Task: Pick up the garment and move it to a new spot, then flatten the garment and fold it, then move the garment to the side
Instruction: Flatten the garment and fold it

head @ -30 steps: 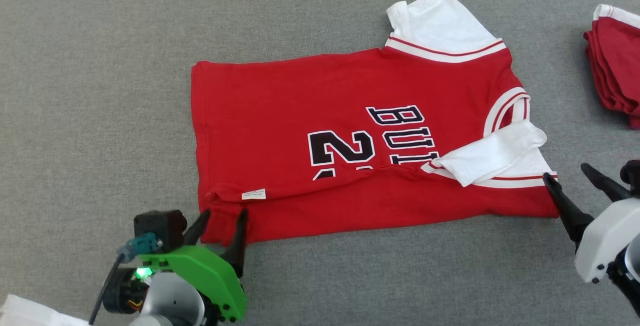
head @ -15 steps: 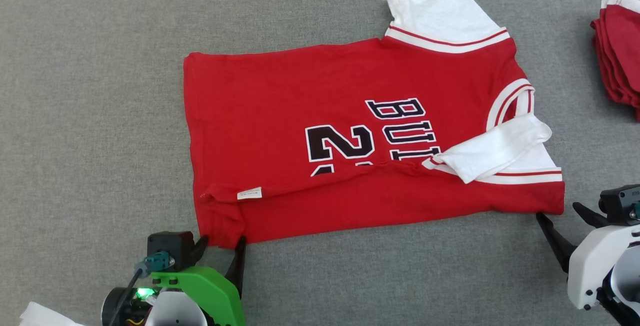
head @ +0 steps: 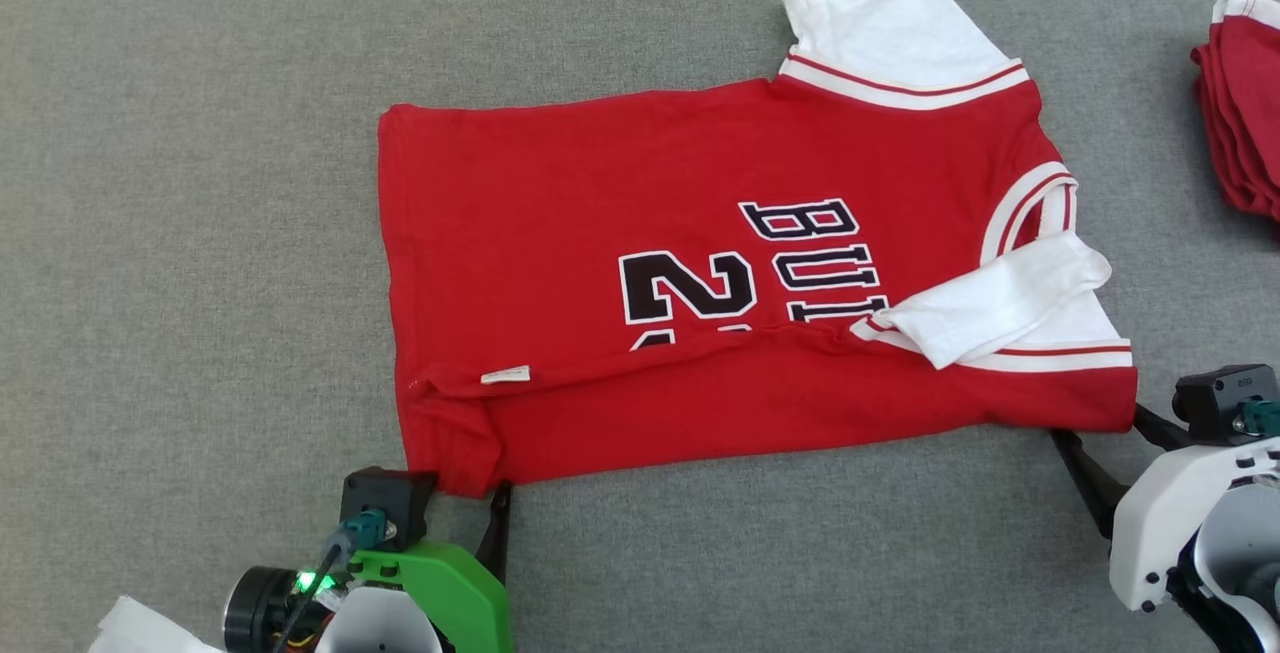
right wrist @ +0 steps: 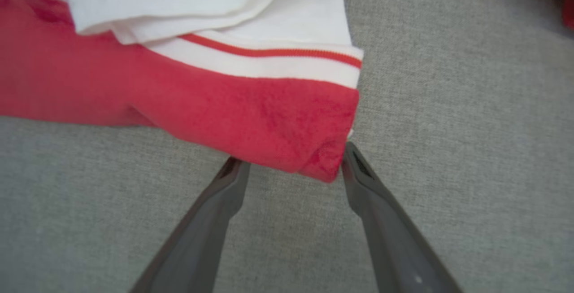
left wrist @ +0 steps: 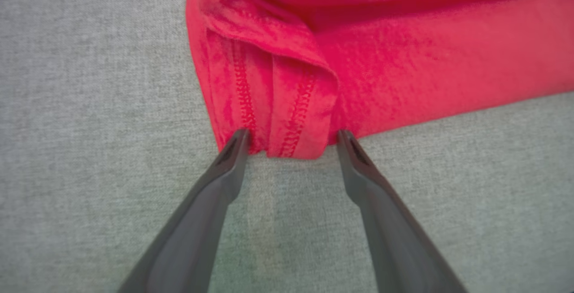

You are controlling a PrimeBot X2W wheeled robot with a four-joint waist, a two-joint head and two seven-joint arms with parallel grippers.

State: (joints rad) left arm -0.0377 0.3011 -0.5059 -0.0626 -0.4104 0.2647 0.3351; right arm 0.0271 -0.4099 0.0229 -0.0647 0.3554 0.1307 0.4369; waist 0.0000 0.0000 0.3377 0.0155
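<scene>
A red garment point(head: 640, 233) with white sleeves and black lettering lies flat on the grey surface, its near long edge folded up over the body. My left gripper point(head: 455, 513) stands open at the near left corner. In the left wrist view, the left gripper point(left wrist: 292, 138) has that hemmed corner of the garment point(left wrist: 403, 59) between its fingertips. My right gripper point(head: 1105, 438) stands open at the near right corner. In the right wrist view, the right gripper point(right wrist: 292, 158) straddles the red corner of the garment point(right wrist: 224, 100), below the white sleeve band.
A pile of folded red garments point(head: 1240, 133) lies at the right edge. Something white point(head: 140, 628) shows at the lower left corner. Bare grey fabric surface point(head: 200, 233) stretches to the left and in front of the garment.
The camera has shifted a little. The left gripper has drawn back from over the corner to its edge. The right gripper has moved from beside the right corner to just below it.
</scene>
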